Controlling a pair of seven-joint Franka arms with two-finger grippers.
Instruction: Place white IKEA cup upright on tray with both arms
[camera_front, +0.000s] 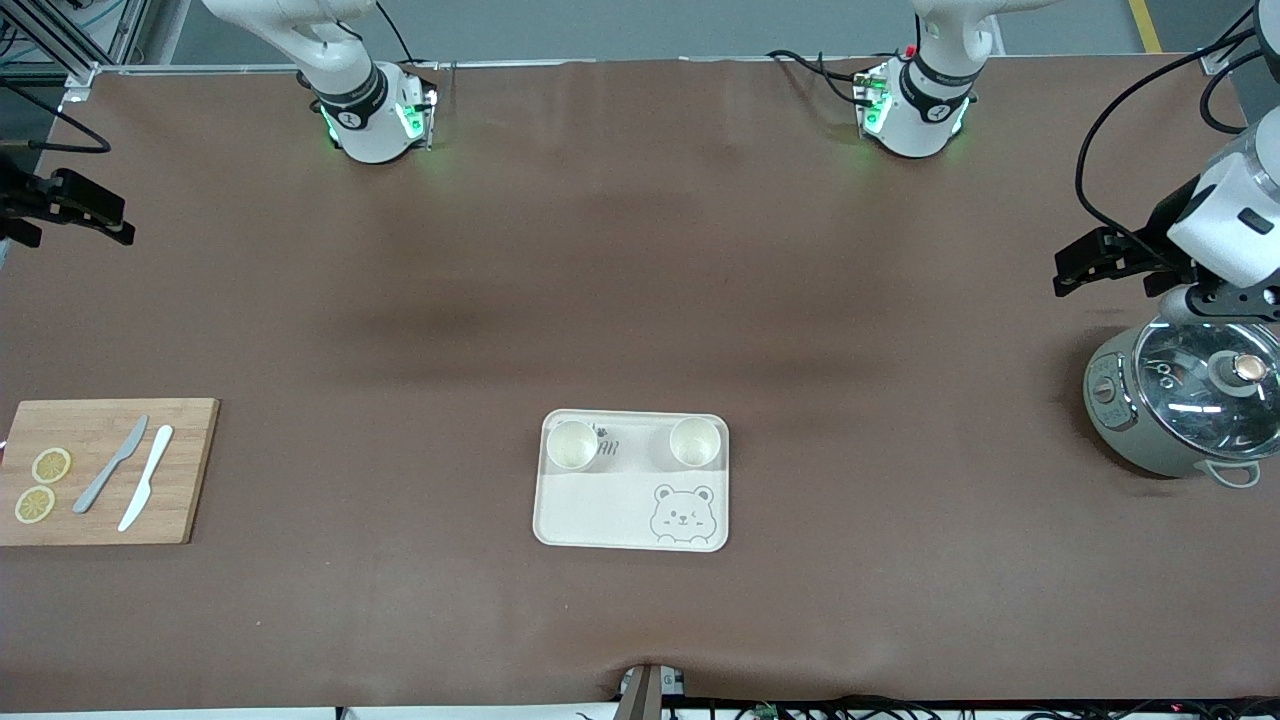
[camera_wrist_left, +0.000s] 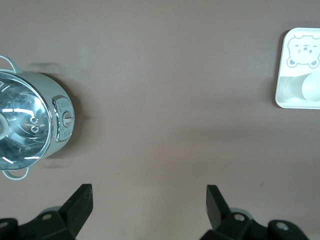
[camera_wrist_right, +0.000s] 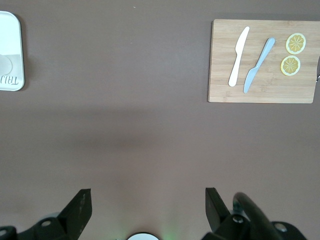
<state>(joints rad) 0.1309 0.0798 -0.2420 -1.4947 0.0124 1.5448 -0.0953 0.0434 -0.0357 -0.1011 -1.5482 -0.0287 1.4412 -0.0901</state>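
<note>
Two white cups stand upright on the cream bear tray (camera_front: 600, 510) in the middle of the table. One cup (camera_front: 572, 444) is toward the right arm's end, the other cup (camera_front: 695, 441) toward the left arm's end. My left gripper (camera_front: 1072, 268) hangs open and empty over the table at the left arm's end, beside a cooker. Its wrist view shows the gripper (camera_wrist_left: 150, 200) over bare mat, with the tray (camera_wrist_left: 281, 75) and a cup (camera_wrist_left: 311, 89) far off. My right gripper (camera_front: 100, 215) is open and empty over the right arm's end; its wrist view shows this gripper (camera_wrist_right: 148, 202) and the tray's edge (camera_wrist_right: 12, 30).
A grey-green electric cooker with a glass lid (camera_front: 1185, 405) stands at the left arm's end, partly under the left arm. A wooden cutting board (camera_front: 100, 470) at the right arm's end holds two knives (camera_front: 130, 475) and two lemon slices (camera_front: 42, 485).
</note>
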